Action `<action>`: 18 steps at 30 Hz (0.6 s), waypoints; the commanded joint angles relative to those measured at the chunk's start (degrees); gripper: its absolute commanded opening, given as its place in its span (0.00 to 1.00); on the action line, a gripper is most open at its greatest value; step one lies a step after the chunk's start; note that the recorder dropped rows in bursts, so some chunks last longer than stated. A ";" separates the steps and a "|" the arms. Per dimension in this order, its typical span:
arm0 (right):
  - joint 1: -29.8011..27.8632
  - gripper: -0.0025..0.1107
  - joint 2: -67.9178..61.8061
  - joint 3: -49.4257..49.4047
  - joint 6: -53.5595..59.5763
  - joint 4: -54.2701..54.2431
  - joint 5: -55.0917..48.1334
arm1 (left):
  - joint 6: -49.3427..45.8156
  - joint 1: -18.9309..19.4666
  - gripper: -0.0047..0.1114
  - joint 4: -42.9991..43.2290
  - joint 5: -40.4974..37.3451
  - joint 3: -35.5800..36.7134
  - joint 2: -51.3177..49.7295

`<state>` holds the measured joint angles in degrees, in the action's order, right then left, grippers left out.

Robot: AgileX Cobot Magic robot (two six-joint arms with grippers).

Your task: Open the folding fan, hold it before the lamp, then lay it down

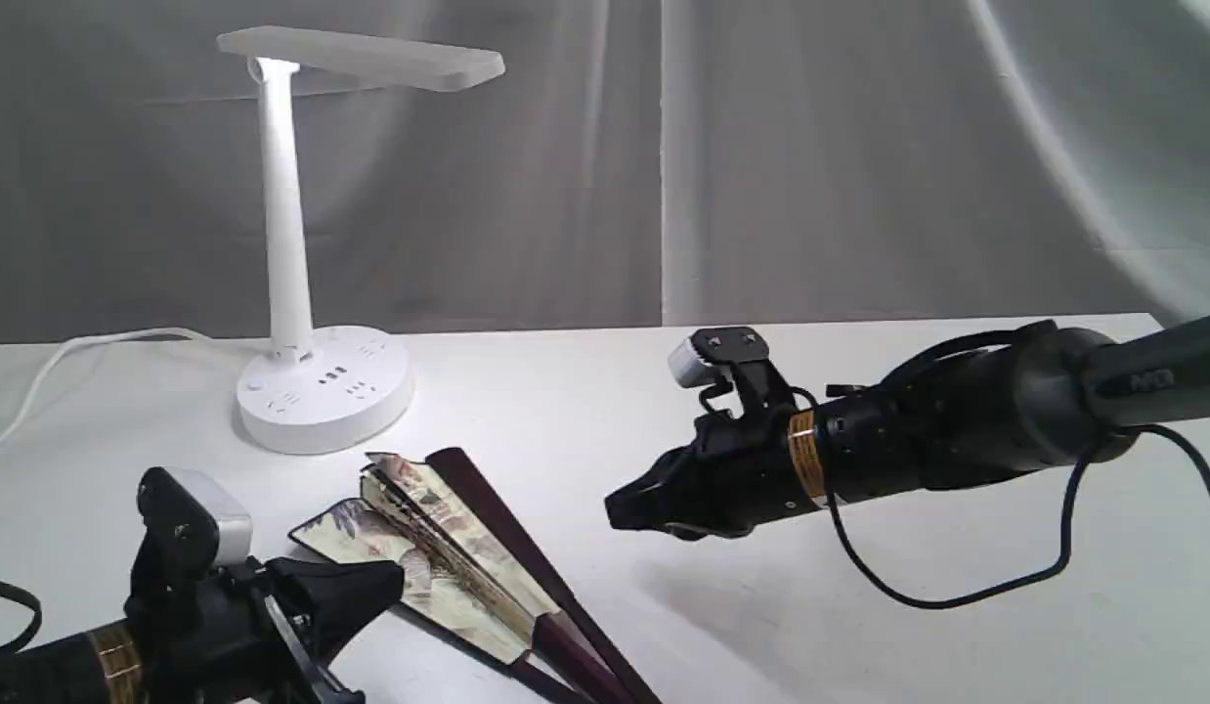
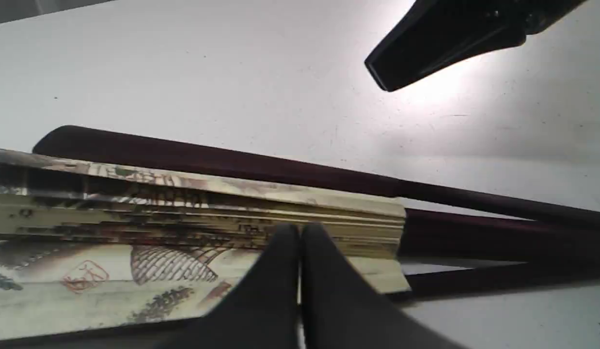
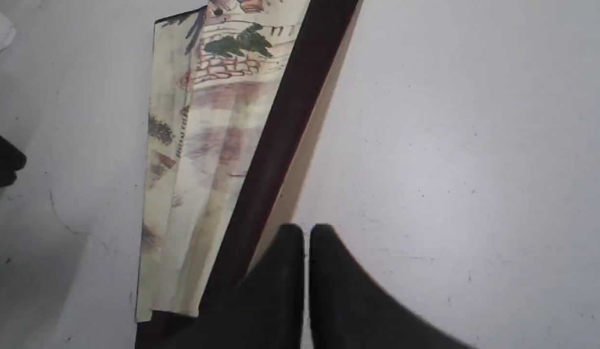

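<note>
The folding fan [image 1: 449, 548] lies on the white table at the front left, only partly spread. Its painted cream leaf [image 2: 183, 228] is mostly stacked in pleats, and one maroon guard [image 3: 280, 126] is splayed off to the side. My left gripper [image 1: 395, 579] is shut, its fingertips [image 2: 285, 242] together just over the leaf with nothing between them. Shut as well, my right gripper [image 1: 617, 510] hovers above bare table to the right of the fan, its tip [image 3: 307, 229] close beside the maroon guard. The white lamp [image 1: 287, 244] stands behind the fan at the back left.
The lamp's round base [image 1: 322, 391] with sockets sits just behind the fan's top end, and its white cord [image 1: 77, 347] trails off to the left. A grey curtain [image 1: 761, 156] hangs behind the white table [image 1: 859, 636].
</note>
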<state>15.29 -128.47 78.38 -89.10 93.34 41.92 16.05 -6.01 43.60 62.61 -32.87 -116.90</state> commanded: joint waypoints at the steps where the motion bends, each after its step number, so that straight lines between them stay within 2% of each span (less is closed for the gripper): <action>1: 0.13 0.15 0.14 0.37 -2.89 0.53 -0.14 | -0.04 0.10 0.04 -0.23 -0.18 -0.13 0.17; 3: 0.13 0.23 0.14 0.37 -4.01 0.53 -0.02 | -0.04 0.10 0.04 -0.23 -0.18 -0.13 0.17; 8: 0.13 0.34 0.14 0.37 -7.83 2.00 1.51 | -0.04 0.10 0.04 -0.23 -0.18 -0.13 0.17; 13: 1.48 0.39 0.14 0.76 -12.76 4.44 0.79 | -0.04 0.10 0.04 -0.23 -0.18 -0.13 0.17; 18: 3.52 0.40 0.04 3.02 -22.26 6.60 1.88 | -0.04 0.10 0.04 -0.23 -0.18 -0.13 0.17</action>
<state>18.30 -128.58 80.79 -108.48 99.08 42.88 15.94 -6.01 43.60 62.37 -32.87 -116.90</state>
